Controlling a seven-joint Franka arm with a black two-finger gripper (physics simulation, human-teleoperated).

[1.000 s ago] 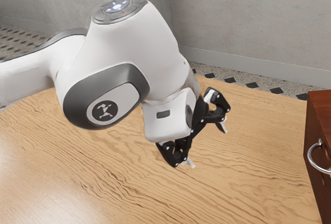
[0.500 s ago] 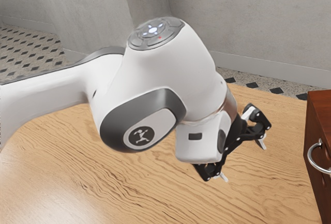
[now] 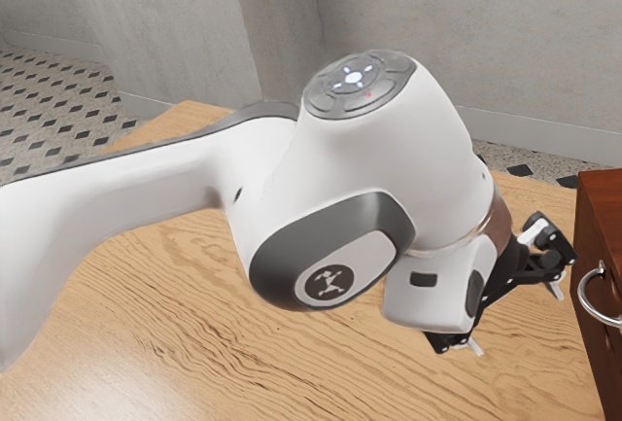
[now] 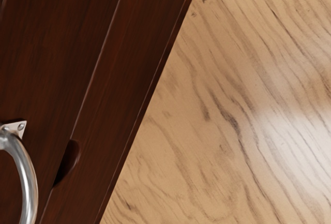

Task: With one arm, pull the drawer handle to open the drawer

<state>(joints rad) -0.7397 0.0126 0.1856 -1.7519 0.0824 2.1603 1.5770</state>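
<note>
A dark wooden drawer cabinet (image 3: 598, 246) stands at the exterior view's right edge, with a silver loop handle (image 3: 591, 297) on its front. My black gripper (image 3: 515, 316) is open, its fingers spread wide, just to the left of that handle and apart from it. Nothing sits between the fingers. In the wrist view the cabinet's dark front (image 4: 77, 79) is close, and the curved metal handle (image 4: 18, 175) with its mounting plate shows beside a small notch in the wood. The drawer front looks flush with the cabinet.
The light wooden table (image 3: 194, 324) spreads under the arm. My white arm (image 3: 340, 207) covers much of the exterior view. Grey walls and a patterned tile floor (image 3: 49, 110) lie behind the table.
My arm has swung toward the exterior view's right over the last second, carrying the open gripper from the table's middle to just beside the drawer handle. The cabinet has not moved.
</note>
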